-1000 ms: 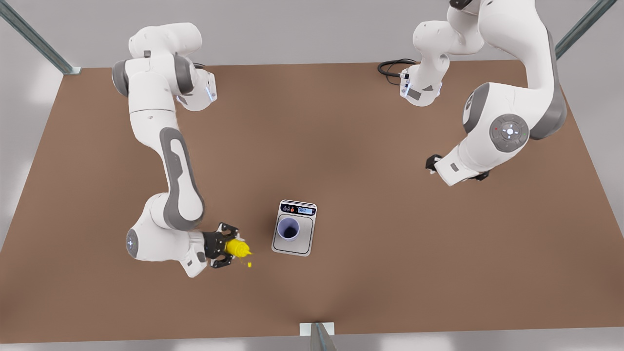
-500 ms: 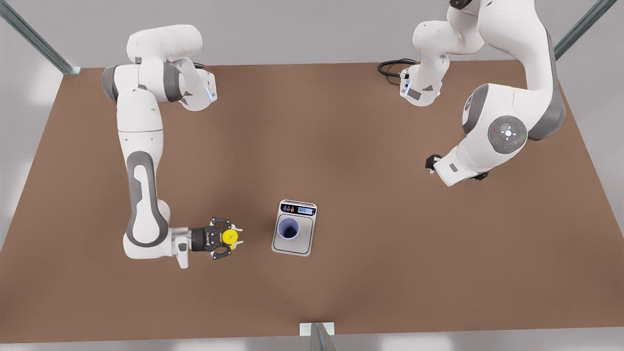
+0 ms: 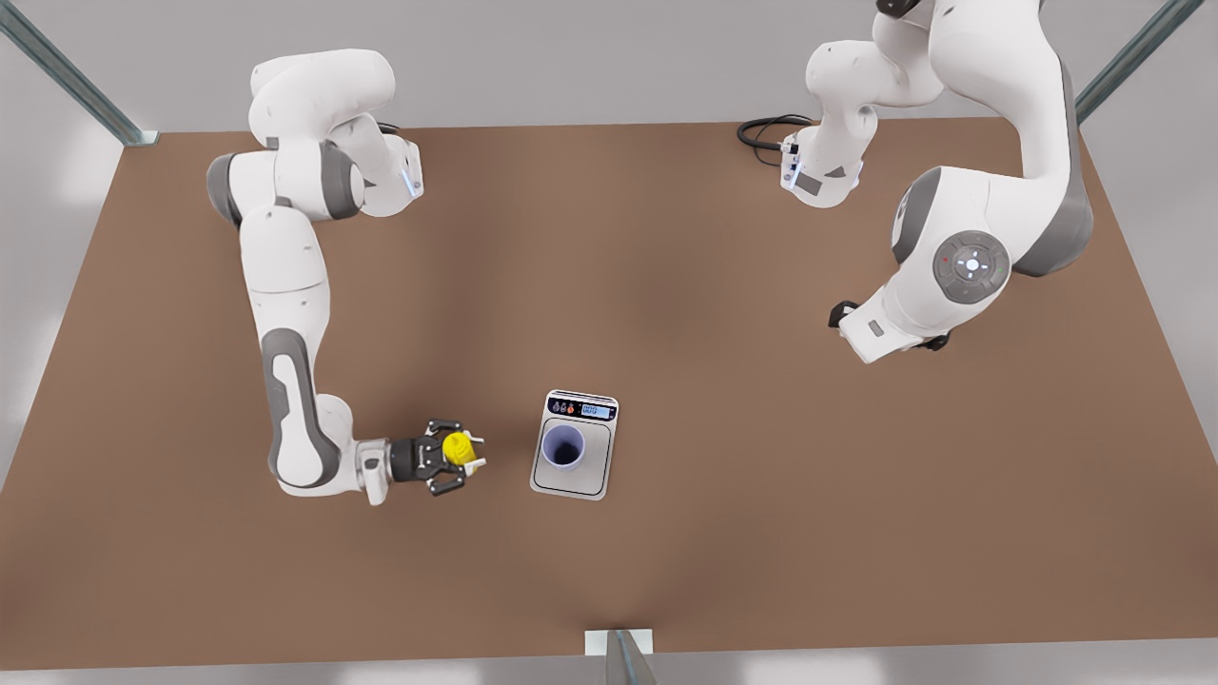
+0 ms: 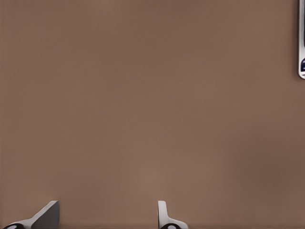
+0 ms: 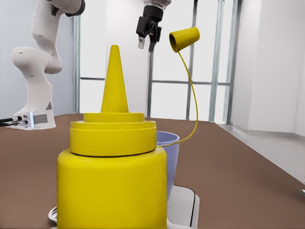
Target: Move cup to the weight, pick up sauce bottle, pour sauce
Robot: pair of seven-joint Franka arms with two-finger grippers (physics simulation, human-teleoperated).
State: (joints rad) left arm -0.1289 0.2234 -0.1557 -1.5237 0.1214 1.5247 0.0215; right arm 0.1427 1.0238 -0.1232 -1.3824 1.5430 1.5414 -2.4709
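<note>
The lavender cup (image 3: 563, 446) stands upright on the silver-white weight (image 3: 574, 483), just below its display strip. At the front view's left, my right gripper (image 3: 460, 449) is shut on the yellow sauce bottle (image 3: 458, 445), a short gap away from the weight. In the right wrist view the sauce bottle (image 5: 113, 167) is upright, its nozzle bare and its cap (image 5: 185, 39) dangling on a thin tether; the cup (image 5: 171, 152) and weight (image 5: 183, 205) stand behind it. My left gripper (image 4: 106, 217) is open with nothing between its fingers, held high at the front view's right (image 3: 890, 333).
The brown table (image 3: 666, 285) runs to metal frame posts at its far corners. A black cable (image 3: 766, 133) lies by an arm base at the back. A small bracket (image 3: 618, 642) sits at the near edge. One corner of the weight (image 4: 302, 47) shows in the left wrist view.
The sauce bottle, tilted toward the weight with a yellow drop falling a second ago, has swung back upright in the right gripper. The other arm has shifted only slightly.
</note>
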